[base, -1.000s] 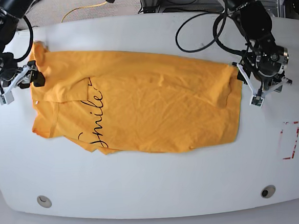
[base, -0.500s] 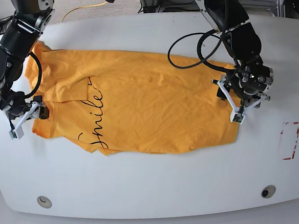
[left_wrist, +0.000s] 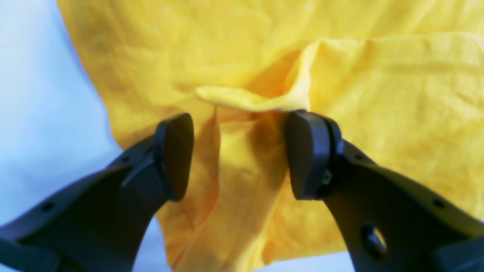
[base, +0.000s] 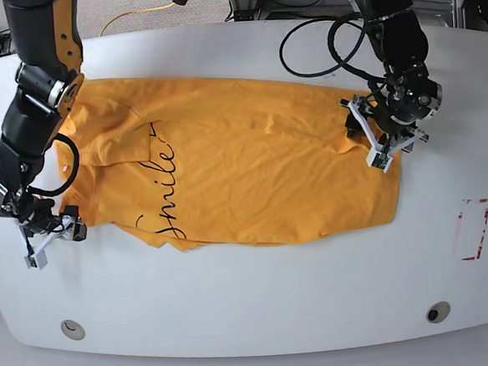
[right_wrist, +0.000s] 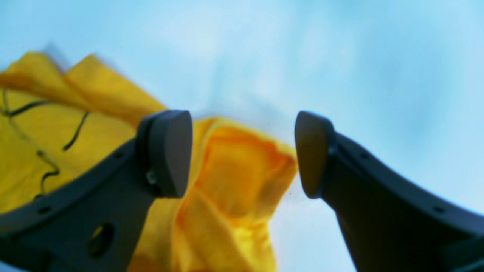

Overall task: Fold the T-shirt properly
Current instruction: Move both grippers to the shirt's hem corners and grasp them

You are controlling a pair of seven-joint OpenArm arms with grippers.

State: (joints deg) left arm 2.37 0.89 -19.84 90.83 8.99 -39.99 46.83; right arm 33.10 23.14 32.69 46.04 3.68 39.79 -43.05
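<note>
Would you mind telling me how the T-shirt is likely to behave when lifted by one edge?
The T-shirt probably droops limply: it lies creased and a fold bunches by the left gripper. Thin cloth suggests it is light and drags across the table.

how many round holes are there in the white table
2: one hole near the front edge on the right arm's side, one hole near the front edge on the left arm's side. The T-shirt may hide more.

T-shirt (base: pixel 234 163) spread flat across middle of table (base: pixel 253 308), lettering (base: pixel 162 189) toward base view's left. Right gripper (base: pixel 54 242) at shirt's near-left corner, jaws apart, straddling sleeve edge. Left gripper (base: pixel 373 136) over shirt's right edge, jaws apart around raised fold (left_wrist: pixel 249 100). Tape mark (base: pixel 473 228) on table, well right of shirt.
</note>
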